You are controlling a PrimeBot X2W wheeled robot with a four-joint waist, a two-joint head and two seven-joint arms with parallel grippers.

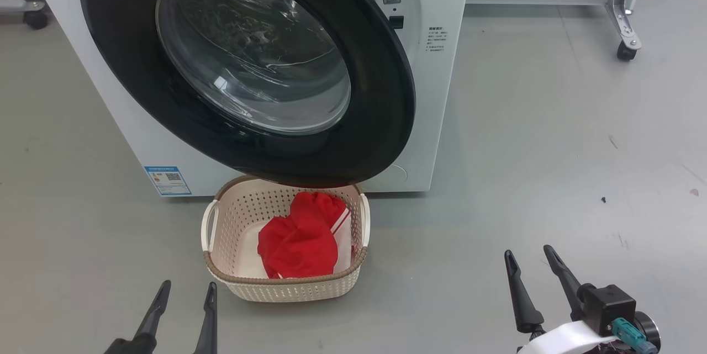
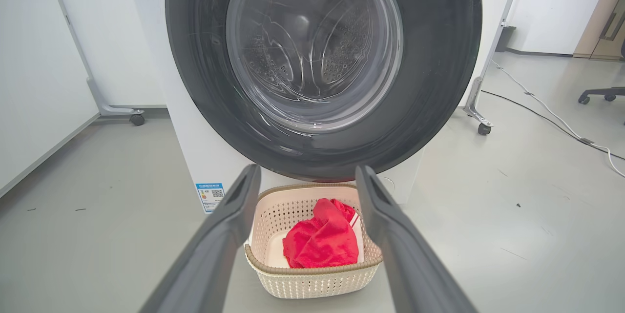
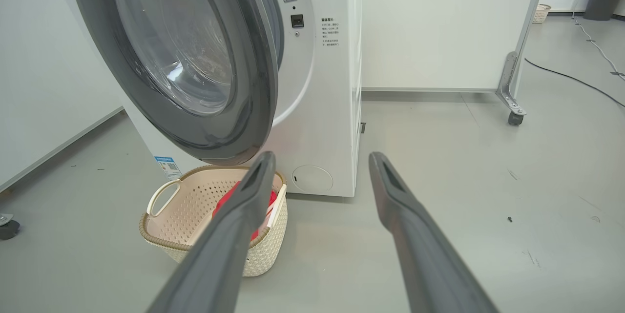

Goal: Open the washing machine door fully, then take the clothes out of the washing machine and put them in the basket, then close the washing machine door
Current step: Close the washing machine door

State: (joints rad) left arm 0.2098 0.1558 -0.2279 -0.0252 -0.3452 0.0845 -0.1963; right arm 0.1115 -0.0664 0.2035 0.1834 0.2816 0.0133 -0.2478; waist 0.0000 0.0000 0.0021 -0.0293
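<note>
While both arms hang low over the grey floor [image 1: 552, 149], the door [image 1: 381, 94] stands partway open, hinged on the left w/ its right edge swung out from the washer [image 1: 436, 94]. Right wrist view shows the gap pretty clearly, plus the dark latch slot [image 3: 297, 20] on the white front. Thru the glass [image 1: 254, 50] u can make out the drum [image 2: 337, 54] in the left wrist view, steel w/ dimpled walls, lots of glare tho. Basket [image 1: 287, 288] sits on the floor right in front of the washer, its back rim tucked under the door's bottom edge. Clothes [image 1: 301, 243] are in the basket, a red bundle piled toward the right side w/ a bit of white trim showing at its right edge; can't tell how many pieces. Left gripper [image 1: 188, 285] is at the lower left of the head view, just short of the basket's front left corner, jaws spread wide and holding nothing. Right gripper [image 1: 528, 251] is off to the right, well apart from the basket, jaws splayed too and empty. Blue label [image 1: 167, 180] is low on the washer front, left of the basket.
</note>
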